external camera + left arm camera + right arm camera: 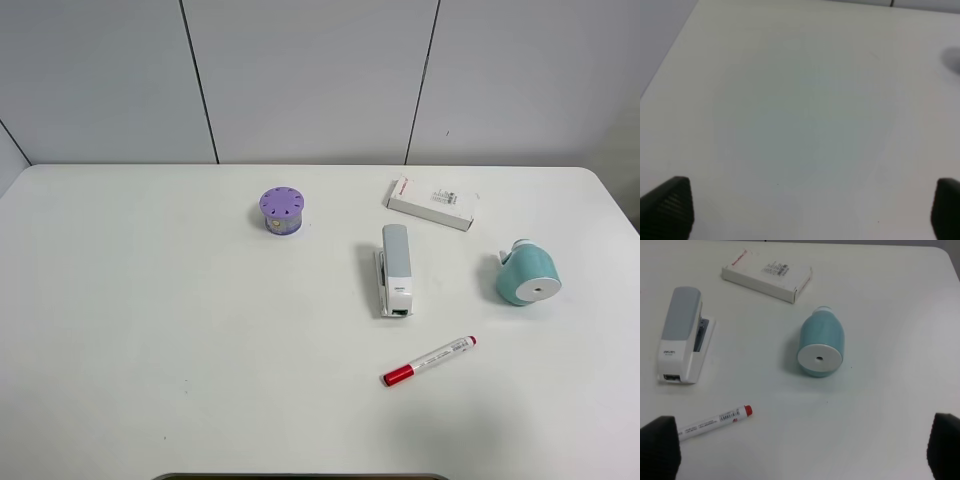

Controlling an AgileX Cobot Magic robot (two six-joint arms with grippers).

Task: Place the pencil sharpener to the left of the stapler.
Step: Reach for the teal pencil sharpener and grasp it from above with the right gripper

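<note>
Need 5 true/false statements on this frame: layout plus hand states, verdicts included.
1. The pencil sharpener lies right of the stapler. True.
2. The right hand grips the pencil sharpener. False: it is open and clear of it.
3. The marker lies nearer the front edge of the table than the stapler. True.
4. The purple container sits right of the white box. False: it sits left of it.
5. The left hand is shut. False: it is open, holding nothing.
</note>
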